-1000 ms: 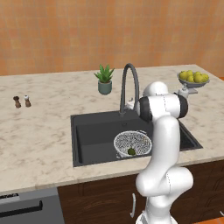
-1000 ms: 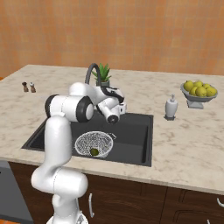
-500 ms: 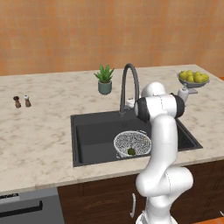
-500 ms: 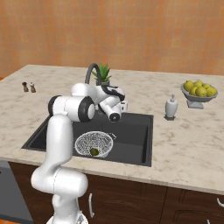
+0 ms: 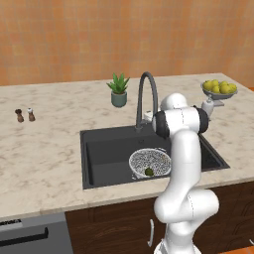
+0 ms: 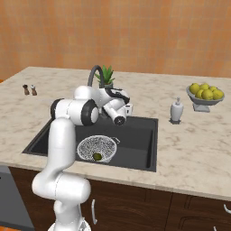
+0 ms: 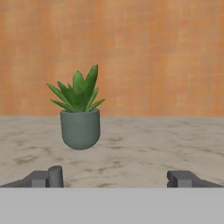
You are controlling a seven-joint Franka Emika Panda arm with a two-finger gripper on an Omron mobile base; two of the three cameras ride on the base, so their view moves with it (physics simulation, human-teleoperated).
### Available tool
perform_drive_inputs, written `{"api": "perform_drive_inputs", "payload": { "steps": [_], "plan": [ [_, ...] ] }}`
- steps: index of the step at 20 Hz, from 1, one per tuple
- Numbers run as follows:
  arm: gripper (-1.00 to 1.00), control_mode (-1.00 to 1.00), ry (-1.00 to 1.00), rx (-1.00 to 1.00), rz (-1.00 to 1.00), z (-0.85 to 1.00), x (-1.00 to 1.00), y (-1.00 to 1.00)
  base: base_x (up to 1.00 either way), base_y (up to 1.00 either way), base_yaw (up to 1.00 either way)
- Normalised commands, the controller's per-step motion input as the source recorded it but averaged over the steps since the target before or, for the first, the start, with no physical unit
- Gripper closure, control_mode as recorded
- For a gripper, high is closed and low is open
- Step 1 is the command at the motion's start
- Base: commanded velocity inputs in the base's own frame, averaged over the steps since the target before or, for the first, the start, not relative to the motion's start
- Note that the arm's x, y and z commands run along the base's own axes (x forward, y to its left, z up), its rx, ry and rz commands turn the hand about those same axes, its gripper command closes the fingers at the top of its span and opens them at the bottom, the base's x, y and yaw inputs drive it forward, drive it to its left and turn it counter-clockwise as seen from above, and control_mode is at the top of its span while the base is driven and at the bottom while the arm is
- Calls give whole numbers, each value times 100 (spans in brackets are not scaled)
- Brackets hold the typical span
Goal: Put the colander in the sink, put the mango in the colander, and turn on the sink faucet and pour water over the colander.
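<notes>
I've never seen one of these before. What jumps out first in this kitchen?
The big white arm bends over the dark sink, hand up by the tall faucet. In the sink sits a speckled colander with a small green mango inside. The hand's camera looks between the spread fingers at a potted plant.

The arm (image 5: 186,149) is blocking the sink's (image 5: 99,149) right half and the colander's (image 5: 149,161) right rim. The 2 shakers (image 5: 25,115) are looking tiny but easy to tell apart.
</notes>
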Motion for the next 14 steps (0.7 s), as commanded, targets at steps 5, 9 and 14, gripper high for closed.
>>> {"api": "perform_drive_inputs", "payload": {
  "steps": [5, 9, 14],
  "plan": [
    [-100, -100, 0, 1, 0, 0, 0, -38, 0, 0, 0],
    [-100, -100, 0, 2, 0, 0, 0, -71, 0, 0, 0],
    [-100, -100, 0, 4, 0, 0, 0, -89, 0, 0, 0]
  ]
}}
